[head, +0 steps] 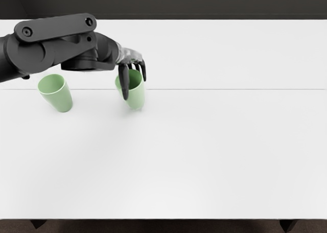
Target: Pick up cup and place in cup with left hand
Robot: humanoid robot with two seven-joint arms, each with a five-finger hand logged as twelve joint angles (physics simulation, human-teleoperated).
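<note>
The cup [137,97] at the robot hand [131,56] points mouth-up, long axis upright.

Both cups are a plain, pale green. The cup at the hand [135,98] has a deeper green interior; the other cup [62,98] has a soft green interior edged by a lighter rim. The left arm [51,31] is dark grey, with near-black round joint details. The left hand [135,89] has a light silver-grey back and black fingers [125,82]. The tabletop [204,151] is white, marked with one thin grey line across its width and faint grey shading. The background strip [163,3] is charcoal. The floor [163,227] is dark brown; the table legs [288,225] are black.
</note>
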